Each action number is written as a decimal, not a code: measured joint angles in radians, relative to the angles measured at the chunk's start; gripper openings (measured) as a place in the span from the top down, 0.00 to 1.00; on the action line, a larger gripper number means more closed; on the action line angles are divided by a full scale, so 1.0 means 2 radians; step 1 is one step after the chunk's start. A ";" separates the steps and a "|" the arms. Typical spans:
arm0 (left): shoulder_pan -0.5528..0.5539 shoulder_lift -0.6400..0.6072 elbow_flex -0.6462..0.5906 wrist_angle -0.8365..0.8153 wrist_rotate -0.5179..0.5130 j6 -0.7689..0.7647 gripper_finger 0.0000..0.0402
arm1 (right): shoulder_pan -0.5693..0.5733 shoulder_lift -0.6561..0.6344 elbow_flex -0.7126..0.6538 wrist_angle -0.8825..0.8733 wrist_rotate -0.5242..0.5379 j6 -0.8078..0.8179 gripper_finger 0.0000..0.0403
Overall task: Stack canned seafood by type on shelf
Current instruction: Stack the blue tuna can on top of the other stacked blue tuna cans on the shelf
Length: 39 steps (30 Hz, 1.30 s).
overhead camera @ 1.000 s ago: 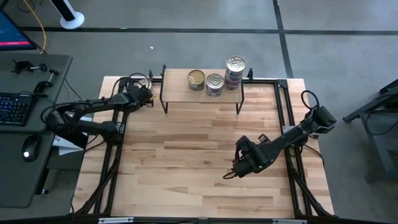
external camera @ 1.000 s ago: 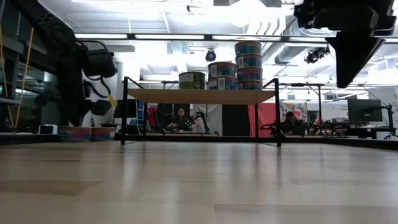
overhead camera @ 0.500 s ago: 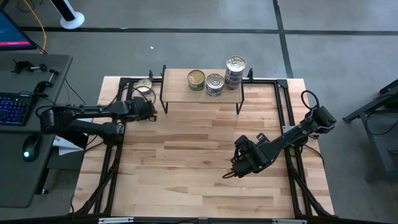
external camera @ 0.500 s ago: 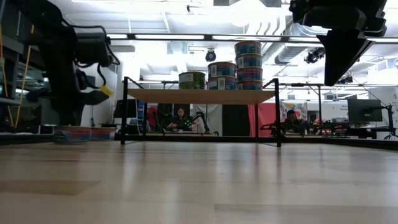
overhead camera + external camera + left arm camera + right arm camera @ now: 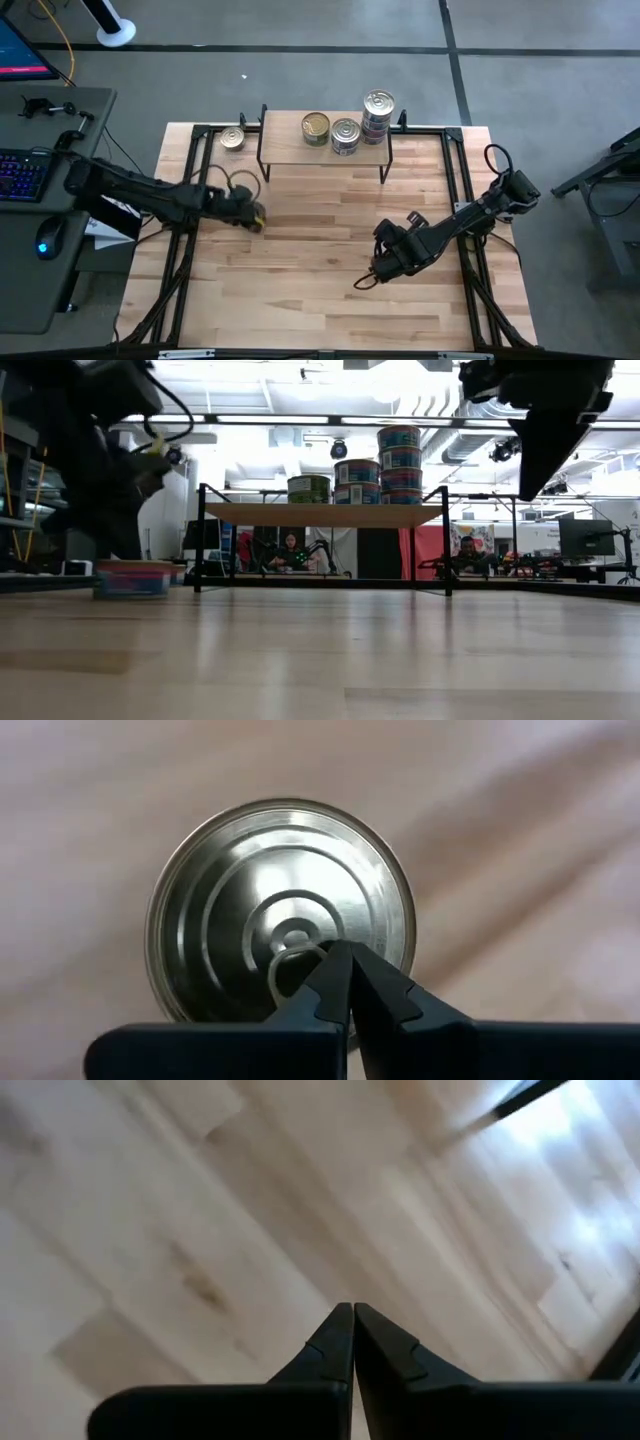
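My left gripper [image 5: 345, 948] is shut over a silver-lidded tin [image 5: 280, 910], its tips at the lid's pull ring. In the high view it [image 5: 256, 216] hides that tin, left of the table's middle. The low view shows the tin [image 5: 132, 578] under the arm, at or just above the tabletop. The shelf [image 5: 290, 152] at the far edge carries a gold-lidded tin [image 5: 315, 127], a silver-lidded pile [image 5: 345, 133] and a taller stack [image 5: 378, 103]. One loose tin [image 5: 232, 137] stands on the table by the shelf's left end. My right gripper [image 5: 366, 281] hangs shut over bare wood. My left gripper has its shut fingertips on the pull ring [image 5: 288, 966] near the middle of the tin's lid, pinching it as far as the wrist view shows. The fingers come from above, slanting down. The tin sits level below them; whether it is clear of the table I cannot tell.
Black frame rails [image 5: 458, 190] run along the table's left and right sides. Bare planks [image 5: 300, 290] lie between the two arms and toward the near edge. A desk with keyboard and mouse [image 5: 30, 180] stands left of the table.
My left gripper has swung from the shelf's left end toward the near edge and a little right, turning as it went. The tin under it has come along and shows nearer in the low view. The loose tin by the shelf, covered before, is now uncovered.
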<state>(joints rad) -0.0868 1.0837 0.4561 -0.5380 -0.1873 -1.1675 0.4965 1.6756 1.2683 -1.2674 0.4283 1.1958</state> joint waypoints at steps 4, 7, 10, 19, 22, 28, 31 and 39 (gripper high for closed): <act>-0.063 0.019 -0.001 0.062 -0.012 -0.022 1.00 | 0.003 0.000 0.000 0.013 -0.038 -0.047 1.00; -0.091 0.055 -0.001 0.123 -0.025 -0.026 1.00 | 0.010 0.000 0.000 0.033 -0.075 -0.092 1.00; -0.105 0.107 0.003 0.204 -0.028 -0.023 1.00 | 0.018 0.000 0.000 0.070 -0.119 -0.143 1.00; -0.103 0.293 0.162 0.271 -0.001 0.140 1.00 | 0.031 0.000 0.000 0.227 -0.246 -0.290 1.00; -0.096 0.352 0.242 0.259 0.032 0.241 1.00 | 0.030 0.000 0.000 0.249 -0.252 -0.378 1.00; -0.092 0.385 0.372 0.100 0.066 0.469 1.00 | 0.006 0.000 0.000 0.260 -0.229 -0.396 1.00; -0.092 0.360 0.373 0.063 0.038 0.518 1.00 | -0.012 0.000 -0.001 0.263 -0.229 -0.427 1.00; -0.099 0.259 0.206 0.223 0.008 0.538 1.00 | -0.066 0.001 -0.099 0.424 -0.227 -0.428 1.00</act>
<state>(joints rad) -0.2852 1.6012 0.8687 -0.0918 -0.1718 -0.0922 0.3635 1.6775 1.0702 -0.4194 -0.0263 0.3399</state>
